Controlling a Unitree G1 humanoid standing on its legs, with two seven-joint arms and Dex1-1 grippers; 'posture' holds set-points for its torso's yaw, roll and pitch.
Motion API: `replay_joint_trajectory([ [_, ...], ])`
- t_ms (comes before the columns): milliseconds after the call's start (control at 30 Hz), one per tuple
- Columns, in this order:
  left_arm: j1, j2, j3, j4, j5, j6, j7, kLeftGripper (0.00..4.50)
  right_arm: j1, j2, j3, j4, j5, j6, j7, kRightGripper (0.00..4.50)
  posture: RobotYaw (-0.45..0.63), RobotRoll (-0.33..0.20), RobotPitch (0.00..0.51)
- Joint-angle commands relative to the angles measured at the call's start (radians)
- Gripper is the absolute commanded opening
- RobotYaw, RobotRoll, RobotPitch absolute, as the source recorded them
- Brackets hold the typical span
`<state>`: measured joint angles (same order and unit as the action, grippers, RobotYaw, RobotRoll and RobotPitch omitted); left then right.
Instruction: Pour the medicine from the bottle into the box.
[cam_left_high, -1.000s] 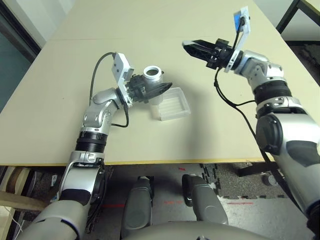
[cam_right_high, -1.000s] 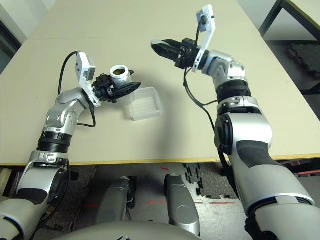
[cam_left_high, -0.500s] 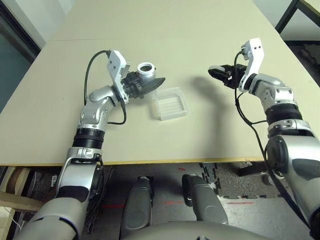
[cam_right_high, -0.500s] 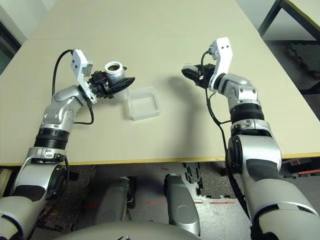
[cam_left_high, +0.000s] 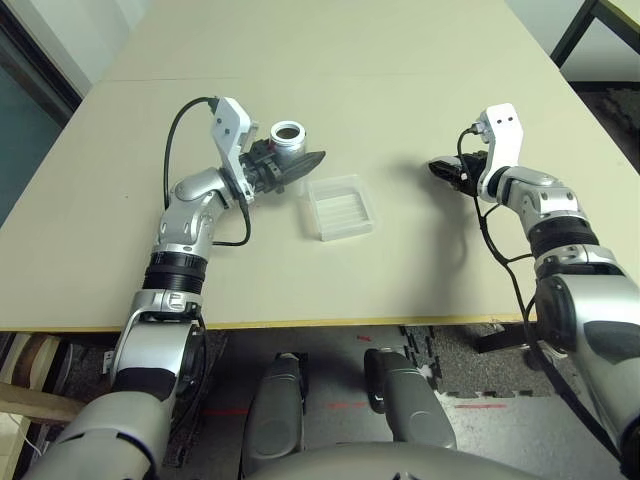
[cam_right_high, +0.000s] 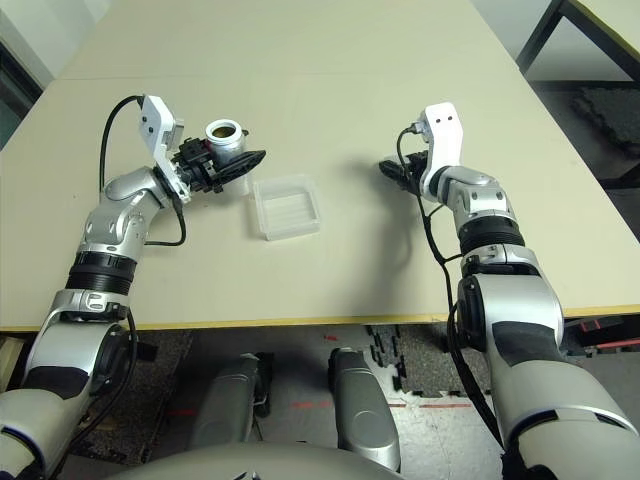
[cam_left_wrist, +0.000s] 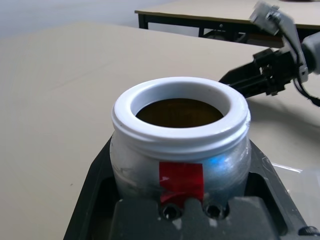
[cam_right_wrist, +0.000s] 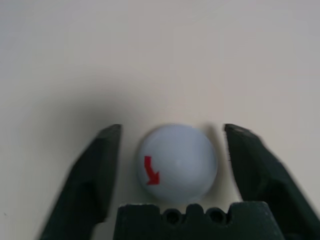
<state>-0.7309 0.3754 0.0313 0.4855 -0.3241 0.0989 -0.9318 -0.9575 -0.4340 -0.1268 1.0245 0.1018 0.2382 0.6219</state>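
My left gripper (cam_left_high: 312, 160) is shut on the bottle (cam_left_high: 287, 140), a silver cylinder with a white threaded rim and a red mark, held upright with its mouth open. In the left wrist view the bottle (cam_left_wrist: 180, 145) looks dark brown inside, and I cannot make out the medicine there. Just right of the bottle, the clear square box (cam_left_high: 341, 206) lies on the table. Farther right my right gripper (cam_left_high: 437, 168) is down at the table surface, open. The loose grey cap (cam_right_wrist: 177, 162) with a red mark lies between its fingers, with a gap on each side.
The beige table (cam_left_high: 330, 60) stretches far behind both arms, and its front edge (cam_left_high: 330, 325) runs near my body. A second table with black legs (cam_left_high: 575, 30) stands at the far right.
My right arm has come down from high over the table to its surface right of the box, and its fingers have opened around the cap. The left gripper with the bottle shifted slightly left.
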Motion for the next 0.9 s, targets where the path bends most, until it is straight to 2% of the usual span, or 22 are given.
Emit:
replay_joint_trajectory([
  [33, -0.009, 0.014, 0.003, 0.015, 0.021, -0.001, 0.011, 2.67, 0.002, -0.016, -0.002, -0.054, 0.022, -0.033, 0.074, 4.5, -0.06, 0.0, 0.16],
  [233, -0.031, 0.02, 0.003, 0.049, 0.038, -0.001, 0.025, 2.67, 0.006, -0.057, -0.001, -0.225, 0.1, -0.011, 0.315, 4.5, -0.07, 0.0, 0.164],
  [700, -0.037, 0.029, 0.009, 0.063, 0.041, -0.006, 0.022, 2.67, 0.018, -0.114, 0.015, -0.345, 0.208, 0.004, 0.647, 4.5, -0.07, 0.0, 0.156],
  [900, -0.034, 0.039, 0.01, 0.061, 0.042, -0.004, 0.025, 2.67, 0.041, -0.114, 0.028, -0.416, 0.24, 0.02, 0.731, 4.5, -0.07, 0.0, 0.151],
])
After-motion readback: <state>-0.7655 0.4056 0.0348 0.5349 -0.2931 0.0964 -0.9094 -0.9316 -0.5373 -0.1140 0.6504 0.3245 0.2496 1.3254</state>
